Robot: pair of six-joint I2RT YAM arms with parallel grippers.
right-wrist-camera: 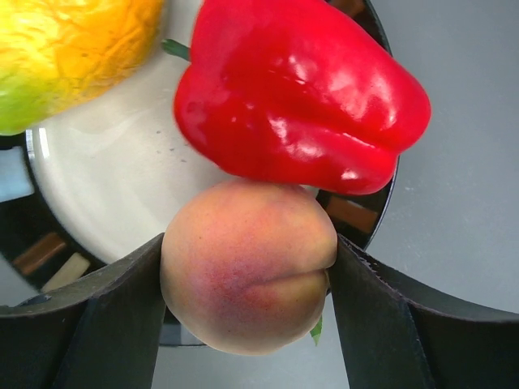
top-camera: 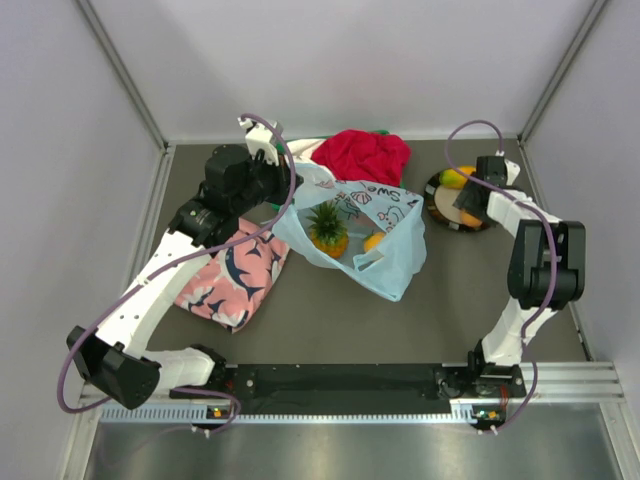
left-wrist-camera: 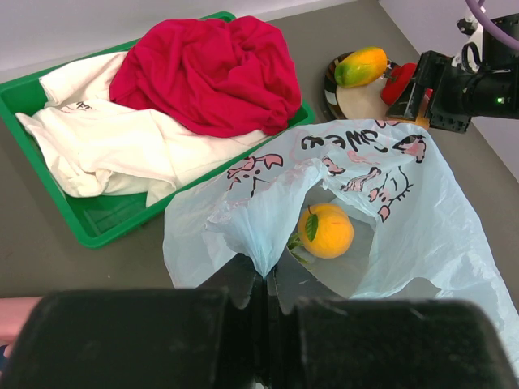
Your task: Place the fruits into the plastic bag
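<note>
Five fruits total, no duplicates. One pineapple (top-camera: 328,228) and one round orange fruit (left-wrist-camera: 324,231) with a green leaf sit inside the plastic bag (left-wrist-camera: 438,219). One mango (left-wrist-camera: 361,65), one glossy red pepper (right-wrist-camera: 300,97) and one peach (right-wrist-camera: 247,279) are at the plate (right-wrist-camera: 97,178). So two in, three out.

Only one bag, one plate and one green tray (left-wrist-camera: 105,231).

Cloth-wise there's one red garment (left-wrist-camera: 211,69) in the tray. The white fabric (left-wrist-camera: 105,146) beside it could be one piece or two, honestly can't tell. Plus one pink shark-print cloth (top-camera: 232,275).

Two robot arms: left arm (top-camera: 150,285), right arm (top-camera: 535,262).
</note>
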